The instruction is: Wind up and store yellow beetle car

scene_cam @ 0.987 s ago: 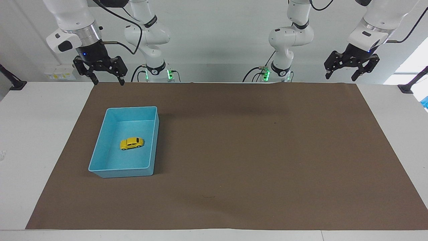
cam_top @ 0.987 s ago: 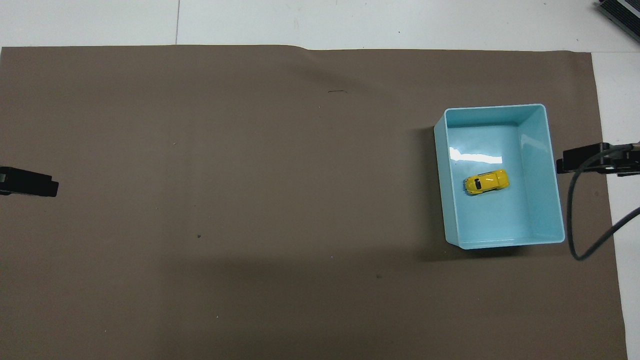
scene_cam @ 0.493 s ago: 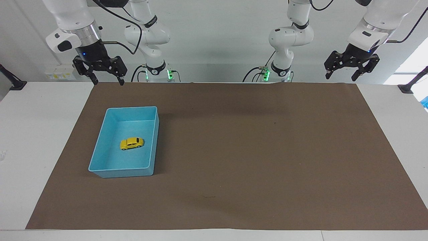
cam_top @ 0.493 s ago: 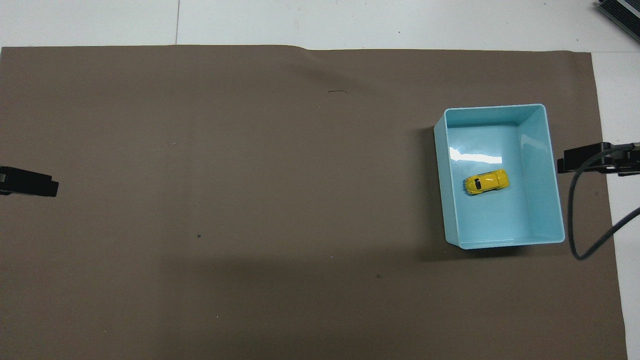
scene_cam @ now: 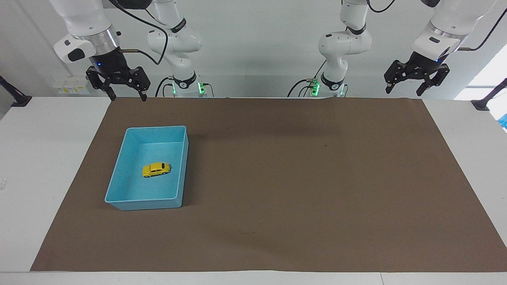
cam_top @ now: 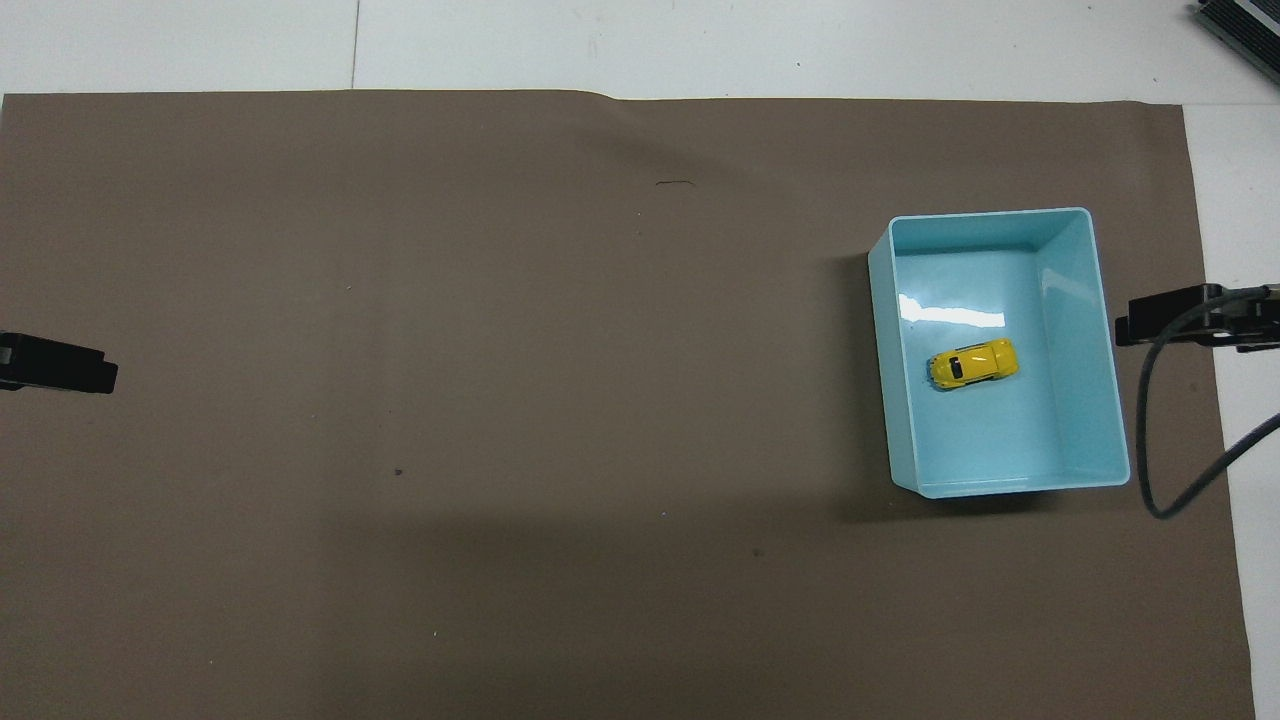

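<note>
The yellow beetle car (scene_cam: 156,169) stands on its wheels in the middle of the light-blue bin (scene_cam: 119,186), toward the right arm's end of the table. It also shows in the overhead view (cam_top: 973,363), inside the bin (cam_top: 1100,400). My right gripper (scene_cam: 128,98) is open and empty, raised over the mat's edge by the robots, apart from the bin. In the overhead view the right gripper (cam_top: 1180,320) shows beside the bin's rim. My left gripper (scene_cam: 403,92) is open and empty, raised at the left arm's end, and also shows in the overhead view (cam_top: 60,365).
A brown mat (scene_cam: 301,178) covers most of the white table (scene_cam: 39,158). A dark cable (cam_top: 1150,440) hangs from the right arm beside the bin. Only the bin and the car lie on the mat.
The right gripper has not moved. The car, the bin and the left gripper have not moved.
</note>
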